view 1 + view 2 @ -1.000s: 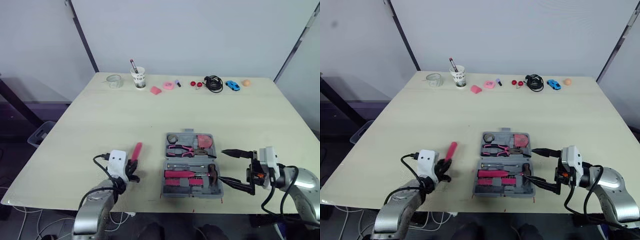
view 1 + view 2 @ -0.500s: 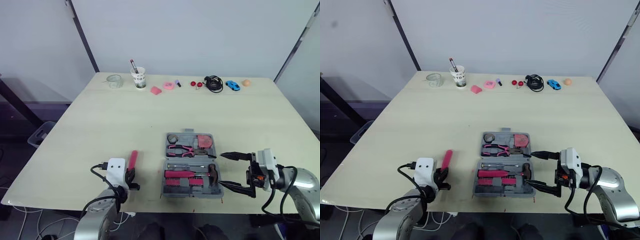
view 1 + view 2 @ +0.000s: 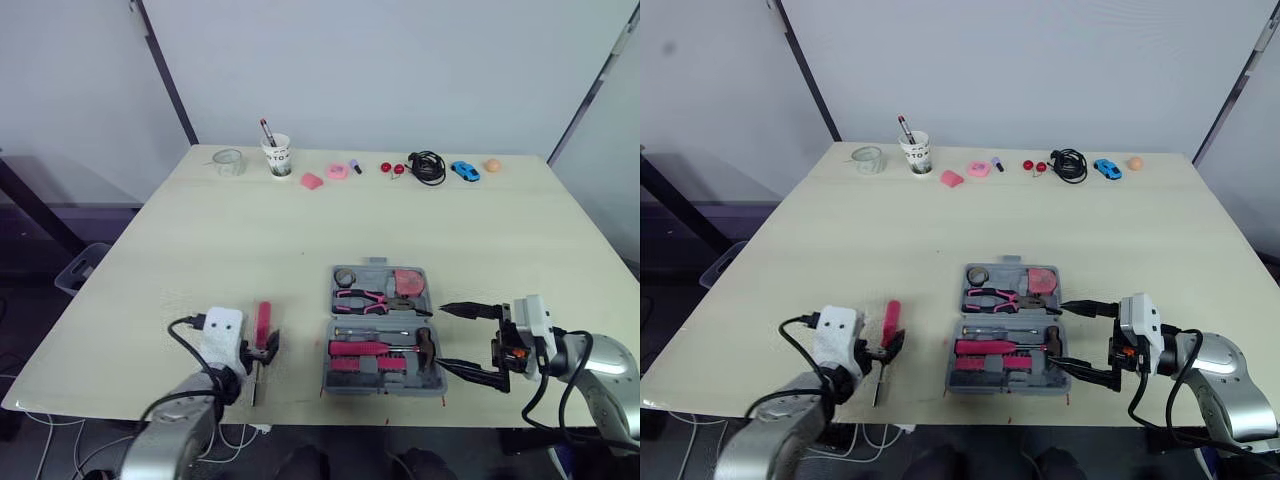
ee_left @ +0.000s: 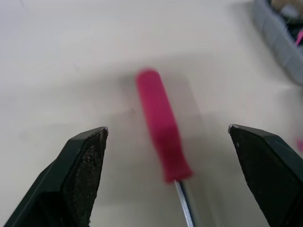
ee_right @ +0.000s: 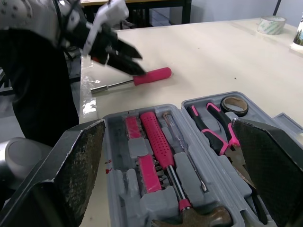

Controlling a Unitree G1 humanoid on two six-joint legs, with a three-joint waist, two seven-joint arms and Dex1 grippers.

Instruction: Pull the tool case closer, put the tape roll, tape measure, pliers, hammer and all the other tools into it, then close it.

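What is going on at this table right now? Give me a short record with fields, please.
Tool case: open, near the front edge of the table
Inside it: pliers, hammer, pink tape measure, clear-handled driver
Left out: loose screwdriver, lying flat to the left of the case
Left end effector: open, a finger on either side of the loose screwdriver, not gripping
Right end effector: open, at the case's right side
Far edge: cup with a pen, black cable, blue toy car
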